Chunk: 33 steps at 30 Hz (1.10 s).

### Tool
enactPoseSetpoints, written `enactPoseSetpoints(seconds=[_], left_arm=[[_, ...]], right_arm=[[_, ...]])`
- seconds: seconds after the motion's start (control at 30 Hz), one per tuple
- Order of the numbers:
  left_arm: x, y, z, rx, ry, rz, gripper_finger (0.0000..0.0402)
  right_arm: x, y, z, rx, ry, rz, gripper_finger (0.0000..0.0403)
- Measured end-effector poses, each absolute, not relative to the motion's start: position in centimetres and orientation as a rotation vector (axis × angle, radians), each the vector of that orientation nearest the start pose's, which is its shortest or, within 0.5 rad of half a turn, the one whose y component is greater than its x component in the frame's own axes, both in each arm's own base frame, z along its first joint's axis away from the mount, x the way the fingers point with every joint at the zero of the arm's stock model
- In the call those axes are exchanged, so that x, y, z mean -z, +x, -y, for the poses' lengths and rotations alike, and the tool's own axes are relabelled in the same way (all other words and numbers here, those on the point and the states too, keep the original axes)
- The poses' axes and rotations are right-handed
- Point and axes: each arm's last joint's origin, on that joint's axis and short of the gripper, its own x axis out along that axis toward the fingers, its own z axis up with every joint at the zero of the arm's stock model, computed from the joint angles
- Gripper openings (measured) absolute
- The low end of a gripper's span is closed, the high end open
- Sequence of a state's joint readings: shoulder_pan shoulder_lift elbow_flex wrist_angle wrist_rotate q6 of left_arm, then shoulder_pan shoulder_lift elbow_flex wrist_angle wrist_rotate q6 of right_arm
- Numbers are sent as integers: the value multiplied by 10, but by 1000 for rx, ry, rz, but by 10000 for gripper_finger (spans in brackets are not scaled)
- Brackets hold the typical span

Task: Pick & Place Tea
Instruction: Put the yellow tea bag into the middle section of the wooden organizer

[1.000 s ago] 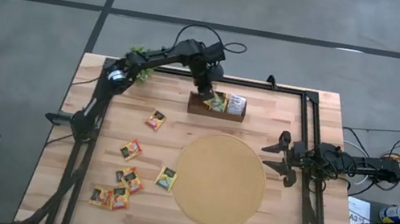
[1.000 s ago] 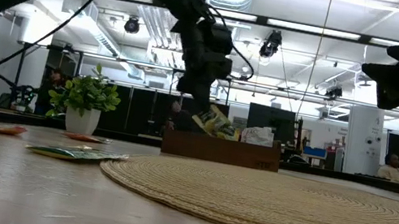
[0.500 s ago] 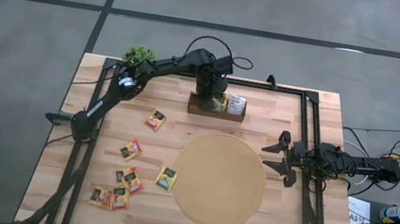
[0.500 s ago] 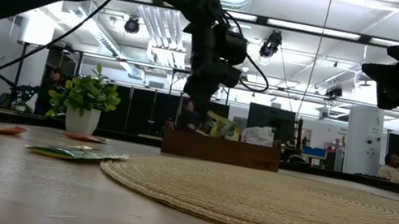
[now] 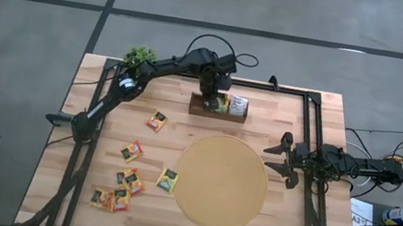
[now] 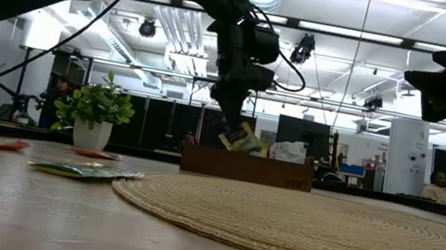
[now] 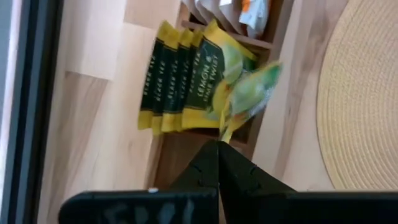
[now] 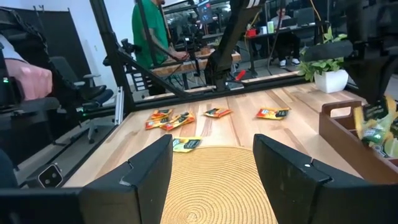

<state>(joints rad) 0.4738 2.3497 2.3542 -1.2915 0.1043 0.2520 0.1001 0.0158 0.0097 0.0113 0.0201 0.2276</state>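
Note:
My left gripper (image 5: 212,96) stands over the brown wooden tray (image 5: 197,107) at the table's far side, shut on a yellow-green tea sachet (image 7: 252,93). More yellow-green sachets (image 7: 177,81) stand on edge in the tray's left slot. White sachets (image 5: 238,103) fill its right part. Several loose sachets (image 5: 132,150) lie flat on the table's left half. My right gripper (image 5: 279,158) waits open and level at the right edge, past the round mat (image 5: 221,182). My left gripper pinches the yellow-green sachet by its near edge (image 7: 225,126) between its two shut fingertips (image 7: 211,163). The fingers come from above, pointing steeply down. The sachet hangs tilted below them at the tray's rim (image 6: 237,137), against the sachets in the slot; whether it rests there, I cannot tell.
A potted plant (image 5: 140,56) stands at the far left corner. A dark frame (image 5: 308,139) runs along the table's far and right sides. The round woven mat fills the middle right. People show in the room beyond the table (image 8: 149,31).
My left gripper has shifted a little toward the table's right edge over the tray and tipped more steeply down, still shut on the sachet. The sachet has stayed at the tray's rim.

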Motion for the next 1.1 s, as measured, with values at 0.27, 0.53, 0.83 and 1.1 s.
enactPoseSetpoints(seconds=[0.27,0.53,0.83,1.1], left_arm=[[-259,427,-207,-177,-176,-1298,0],[-261,434,-205,-232,-130,-1250,2],[-263,439,-208,-228,-82,-1194,86],[-271,441,-210,-303,-52,-1146,161]], right_arm=[[-167,98,-9,-80,228,-4,221],[-167,98,-9,-80,228,-4,221],[-167,98,-9,-80,227,-4,221],[-167,98,-9,-80,227,-4,221]])
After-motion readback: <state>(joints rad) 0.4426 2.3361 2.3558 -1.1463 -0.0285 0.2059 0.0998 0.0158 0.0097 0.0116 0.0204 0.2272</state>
